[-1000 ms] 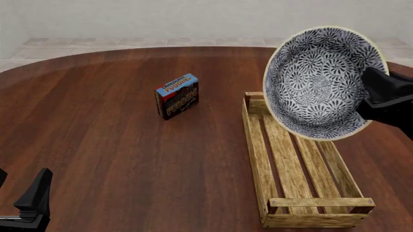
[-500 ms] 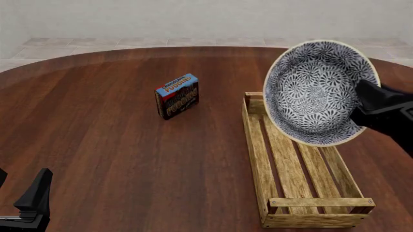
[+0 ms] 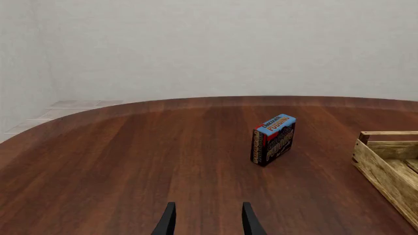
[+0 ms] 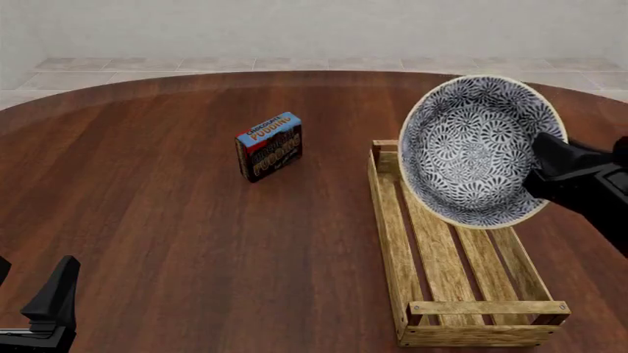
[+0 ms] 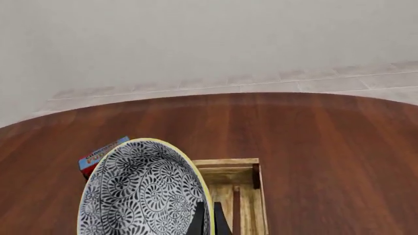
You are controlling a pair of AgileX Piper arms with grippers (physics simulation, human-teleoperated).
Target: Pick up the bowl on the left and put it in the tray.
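Clamped on the rim of the bowl [image 4: 474, 151], the right gripper [image 4: 546, 168] holds it in the air over the far half of the tray [image 4: 393, 243]; in the right wrist view the two thin fingers [image 5: 197, 219] sit close together with the bowl's edge [image 5: 145, 193] pinched between them. The left gripper [image 3: 206, 221] stands with its jaws apart and nothing between them, low at the near left corner of the front view [image 4: 49, 305], well away from everything else.

The bowl is round and deep, white with a dense dark-blue flower pattern inside and out and a pale cream rim. It hangs tilted almost on edge, its inside turned toward the front camera and to the left. Whether its lower rim touches the tray cannot be told from the front view.

The tray is a long, light-wood slatted crate with low sides and corner posts, lying lengthwise away from the arms on the right part of the table [image 4: 176, 243]. Its visible slats hold nothing; the far end is partly hidden behind the bowl. From the left wrist only its far left corner [image 3: 385, 156] shows.

A small pudding box [image 4: 268, 145] with a blue top stands upright on the table to the left of the tray and apart from it, about level with the tray's far end. In the right wrist view it peeks out from behind the bowl [image 5: 98, 155]; in the left wrist view it stands alone on the dark wood [image 3: 273, 139]. It does not lie between the bowl and the tray.
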